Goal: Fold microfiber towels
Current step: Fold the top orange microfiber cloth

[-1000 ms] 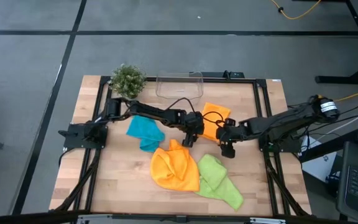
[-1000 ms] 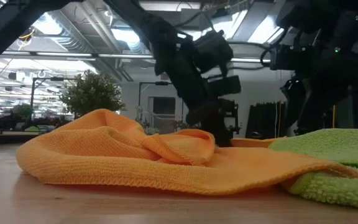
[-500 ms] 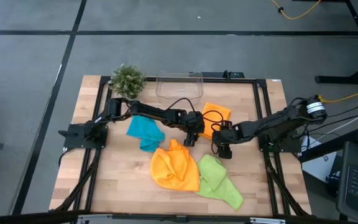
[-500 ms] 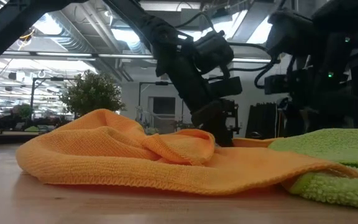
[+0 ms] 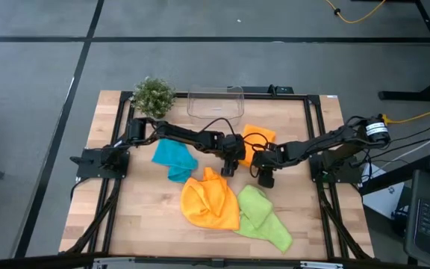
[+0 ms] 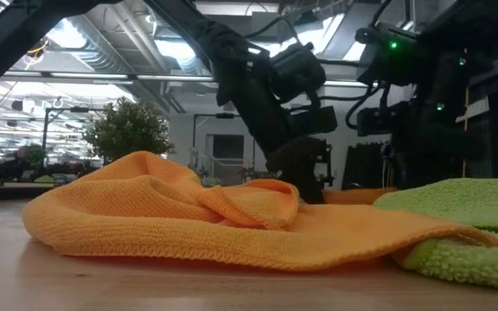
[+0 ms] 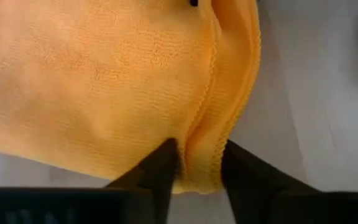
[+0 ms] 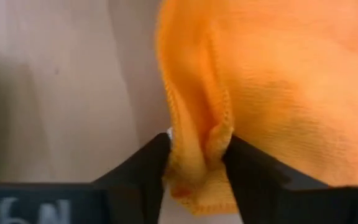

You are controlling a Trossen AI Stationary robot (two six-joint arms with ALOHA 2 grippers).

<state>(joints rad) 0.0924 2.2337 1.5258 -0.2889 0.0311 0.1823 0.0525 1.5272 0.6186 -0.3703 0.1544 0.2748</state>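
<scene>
The far orange towel (image 5: 258, 139) lies flat on the table behind the middle, and both grippers are shut on its near edge. My left gripper (image 5: 230, 163) is at its near left corner and my right gripper (image 5: 264, 176) at its near right corner. A second, crumpled orange towel (image 5: 210, 200) lies in front of them, with the lime green towel (image 5: 264, 217) to its right. The teal towel (image 5: 174, 159) lies bunched to the left. No gripper touches these three. My left gripper pinches a bunched-up fold at the towel's hemmed edge (image 7: 199, 163) between its two fingers (image 7: 161, 168). The fingers slant steeply down. The rest of the towel lies on the table. My right gripper pinches a gathered corner of the towel, hem included (image 8: 197, 163), between its two fingers (image 8: 146, 169). It comes from above, pointing steeply down. The cloth beyond the fingers rests on the table.
A clear plastic tub (image 5: 215, 103) stands at the far edge, with a small potted plant (image 5: 154, 96) to its left. The crumpled orange towel (image 6: 188, 216) and the green towel (image 6: 461, 229) fill the near middle. Bare wood lies at the near left.
My right gripper has come down and toward the table's left, onto the far orange towel's near right corner. My left gripper has stayed at the near left corner. The other towels have not moved.
</scene>
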